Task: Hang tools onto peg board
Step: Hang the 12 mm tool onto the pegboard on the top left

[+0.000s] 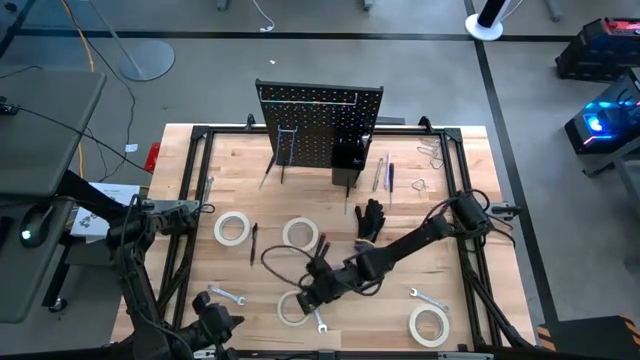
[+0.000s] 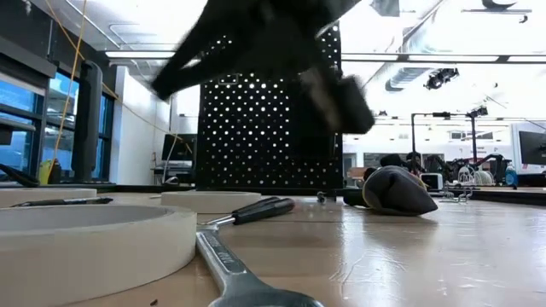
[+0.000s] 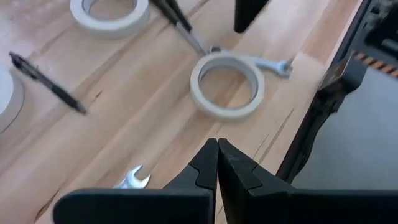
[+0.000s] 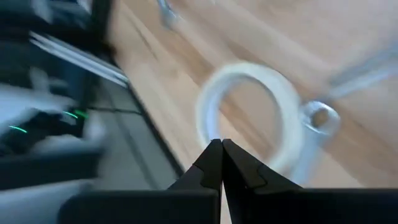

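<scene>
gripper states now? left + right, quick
Left gripper: shut, holding nothing, at the table's near-left edge.
Right gripper: shut, holding nothing, over a tape roll beside a wrench.

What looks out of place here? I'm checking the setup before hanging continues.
Nothing looks damaged or spilled. One oddity: a silver wrench lies tucked against the tape roll at the front edge of the table, right under the right gripper. The peg board stands upright.
</scene>
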You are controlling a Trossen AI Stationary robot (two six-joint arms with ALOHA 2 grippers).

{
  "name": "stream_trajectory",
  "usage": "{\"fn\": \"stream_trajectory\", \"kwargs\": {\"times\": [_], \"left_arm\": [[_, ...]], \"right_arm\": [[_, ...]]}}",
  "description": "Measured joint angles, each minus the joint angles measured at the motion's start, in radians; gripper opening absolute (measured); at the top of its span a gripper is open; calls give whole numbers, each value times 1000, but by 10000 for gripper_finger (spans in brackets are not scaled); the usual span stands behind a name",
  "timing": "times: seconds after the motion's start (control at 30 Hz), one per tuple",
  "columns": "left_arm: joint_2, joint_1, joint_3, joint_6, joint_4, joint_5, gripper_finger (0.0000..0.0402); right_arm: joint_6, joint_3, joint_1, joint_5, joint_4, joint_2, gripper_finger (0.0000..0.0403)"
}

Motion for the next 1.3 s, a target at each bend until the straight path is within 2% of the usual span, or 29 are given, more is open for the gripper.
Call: {"fn": "stream_trajectory", "kwargs": {"times": [0.13, 0.23, 0.33, 0.5, 0.67, 0.73, 0.93, 1.1, 1.3], "left_arm": [[0, 32, 0, 0, 15, -18, 0], [0, 71, 0, 1, 45, -13, 0], [1, 119, 0, 18, 83, 1, 0], [2, 197, -17, 233, 239, 115, 0], [2, 239, -44, 398, 413, 231, 0], [2, 245, -47, 400, 450, 241, 0], [2, 239, -48, 343, 466, 244, 0], [2, 236, -48, 338, 466, 245, 0], [2, 236, -48, 278, 462, 234, 0]], "right_arm": [[-51, 96, 55, 4, -280, 3, 0], [-14, 129, 93, 7, -376, 3, 0], [30, 130, 113, 11, -363, 9, 0], [17, 131, 116, 4, -325, 41, 0], [-143, 131, 95, -63, -196, 85, 0], [-183, 131, 85, -86, -188, 108, 0], [-303, 131, 27, -58, -221, 119, 0], [-436, 130, -32, -122, -232, 121, 0], [-517, 130, -89, -128, -260, 121, 0]]}}
